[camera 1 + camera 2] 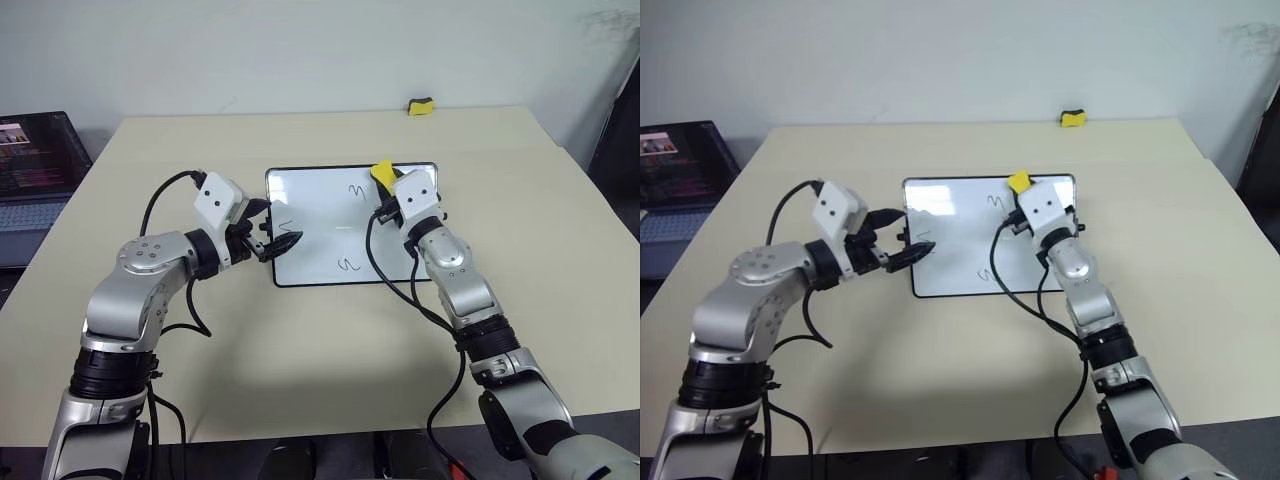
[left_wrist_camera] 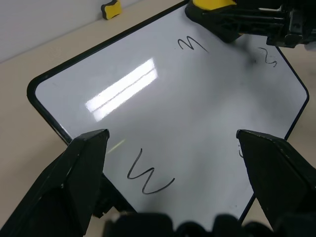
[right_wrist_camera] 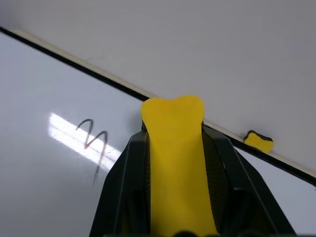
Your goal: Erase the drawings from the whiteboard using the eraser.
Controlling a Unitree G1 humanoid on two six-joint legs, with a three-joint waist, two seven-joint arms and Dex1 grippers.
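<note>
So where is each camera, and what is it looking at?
Left and right eye views: on the head, looking down at the whiteboard on the table; both arms show.
Left wrist view: on the left arm, facing the board's drawings; its open left claw shows.
Right wrist view: on the right arm; the right claw grips the eraser.
All share the board.

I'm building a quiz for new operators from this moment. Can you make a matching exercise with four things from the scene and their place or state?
Things:
1. eraser
2. whiteboard
3. left gripper
4. spare yellow block

Places or states:
A. alone near the table's far edge
B. open, at the board's left edge
C. clamped in the right gripper
D. flat on the table, squiggles on it

Pairs: 1-C, 2-D, 3-B, 4-A
</note>
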